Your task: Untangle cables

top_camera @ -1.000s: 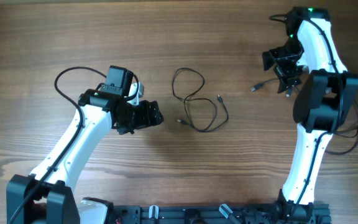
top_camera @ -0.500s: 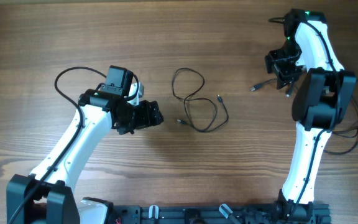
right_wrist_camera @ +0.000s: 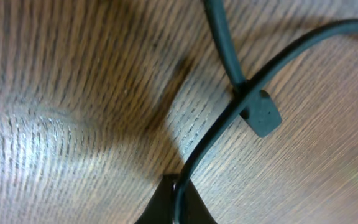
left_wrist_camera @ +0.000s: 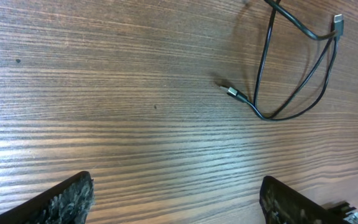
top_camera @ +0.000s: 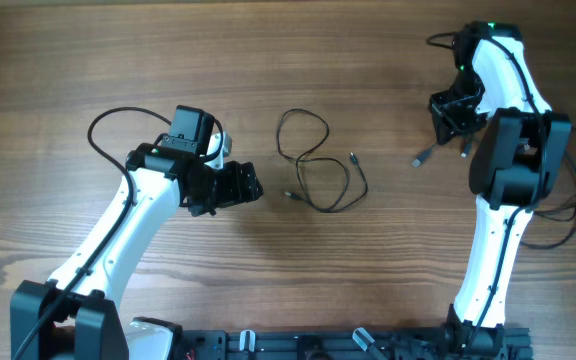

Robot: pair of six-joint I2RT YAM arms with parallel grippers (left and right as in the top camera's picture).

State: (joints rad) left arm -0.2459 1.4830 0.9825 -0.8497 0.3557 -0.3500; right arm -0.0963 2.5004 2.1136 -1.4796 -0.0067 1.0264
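Left gripper: spread wide, empty. Looped cable: lies flat on table, ahead and right of fingertips, well apart. Right gripper: pressed together, pinching second cable at tips. Plug end: just beyond tips, under pinched strand.
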